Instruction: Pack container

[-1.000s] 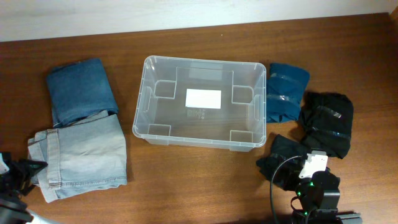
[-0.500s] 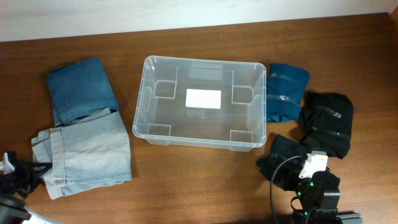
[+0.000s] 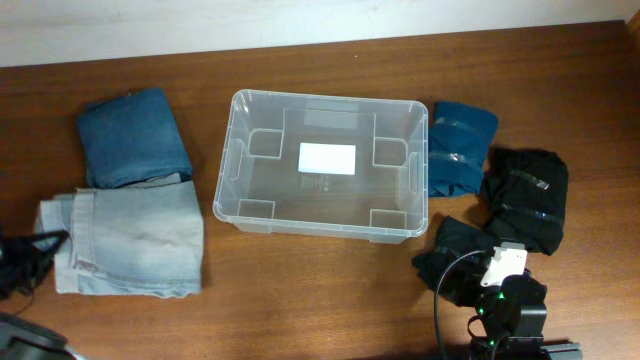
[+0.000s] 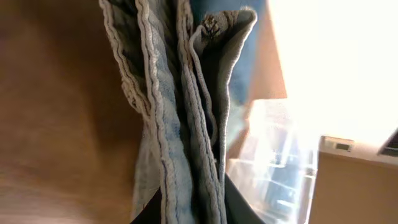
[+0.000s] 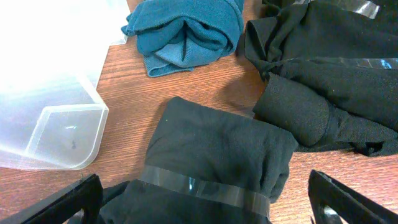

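Our left gripper (image 4: 186,210) pinches light jeans' (image 3: 130,240) edge, container's (image 3: 224,150) nine o'clock; right gripper (image 5: 205,205) gapes. We fear layers unfolding on lift.

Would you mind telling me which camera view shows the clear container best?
The overhead view: the whole container is visible, rim, base label and corner feet, with nothing inside. The right wrist view catches only one corner; the left wrist view shows a washed-out part beyond the light jeans.
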Available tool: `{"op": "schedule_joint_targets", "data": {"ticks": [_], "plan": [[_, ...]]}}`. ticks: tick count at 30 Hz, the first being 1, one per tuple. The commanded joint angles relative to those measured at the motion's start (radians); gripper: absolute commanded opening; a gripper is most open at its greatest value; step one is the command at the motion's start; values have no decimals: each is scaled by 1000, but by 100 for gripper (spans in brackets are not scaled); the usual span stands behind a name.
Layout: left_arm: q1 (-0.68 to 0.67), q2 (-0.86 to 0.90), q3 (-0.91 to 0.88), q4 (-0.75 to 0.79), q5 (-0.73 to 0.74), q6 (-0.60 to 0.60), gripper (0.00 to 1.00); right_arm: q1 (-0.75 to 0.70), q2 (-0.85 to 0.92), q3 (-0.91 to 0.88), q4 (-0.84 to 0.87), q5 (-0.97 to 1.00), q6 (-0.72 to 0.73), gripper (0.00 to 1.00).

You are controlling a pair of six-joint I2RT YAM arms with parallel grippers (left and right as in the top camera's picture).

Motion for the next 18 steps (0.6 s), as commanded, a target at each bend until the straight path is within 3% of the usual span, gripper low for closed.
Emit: {"op": "schedule_joint_targets", "data": {"ticks": [1,14,18], "plan": [[3,-101,11,7,142,-26,1,-1,-7,-9,0,-2,-3,98],[3,-193,11,6,165,-52,1,-1,-7,-9,0,-2,-3,98],[3,-193,11,6,27,-61,1,-1,-7,-9,0,-2,-4,99]]}}
